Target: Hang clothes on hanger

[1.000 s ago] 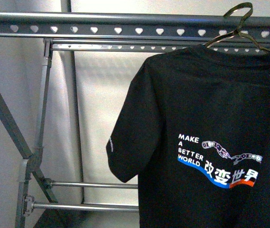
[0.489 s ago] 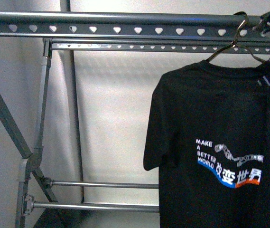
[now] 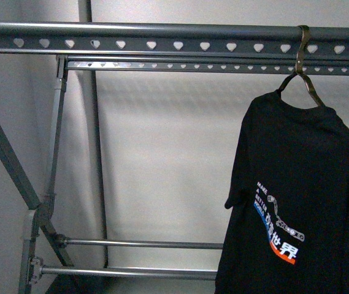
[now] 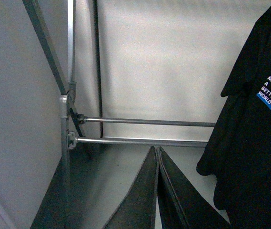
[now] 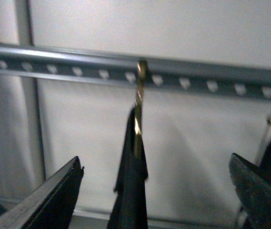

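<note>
A plain white wall (image 3: 162, 153) fills the background, with a narrow grey vertical strip (image 3: 84, 11) running up it at left.

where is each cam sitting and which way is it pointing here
Front: on the robot's body, facing the rack's top rail and the hung T-shirt; no arm shows.
Left wrist: on the left arm, facing the lower bars; the shut left gripper shows.
Right wrist: on the right arm, facing the hanger hook; the open right gripper shows.
Shared: all three show the T-shirt.
</note>
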Robot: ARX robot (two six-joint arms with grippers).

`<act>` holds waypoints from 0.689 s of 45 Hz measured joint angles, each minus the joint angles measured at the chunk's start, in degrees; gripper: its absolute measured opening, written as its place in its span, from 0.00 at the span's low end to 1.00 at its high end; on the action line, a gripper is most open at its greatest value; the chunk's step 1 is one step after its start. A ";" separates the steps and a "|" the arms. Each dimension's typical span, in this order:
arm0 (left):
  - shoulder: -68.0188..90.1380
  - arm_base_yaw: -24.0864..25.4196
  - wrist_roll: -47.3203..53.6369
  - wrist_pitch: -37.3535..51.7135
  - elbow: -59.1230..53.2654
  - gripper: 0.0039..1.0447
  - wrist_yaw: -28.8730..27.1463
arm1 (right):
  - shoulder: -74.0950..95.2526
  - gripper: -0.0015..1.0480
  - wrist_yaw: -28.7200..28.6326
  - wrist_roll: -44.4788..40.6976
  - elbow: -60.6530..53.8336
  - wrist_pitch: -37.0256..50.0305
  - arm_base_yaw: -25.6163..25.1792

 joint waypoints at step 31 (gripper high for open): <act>-14.82 0.00 0.15 -12.13 -1.46 0.03 0.00 | -34.71 0.02 5.51 3.54 -33.07 -12.20 2.10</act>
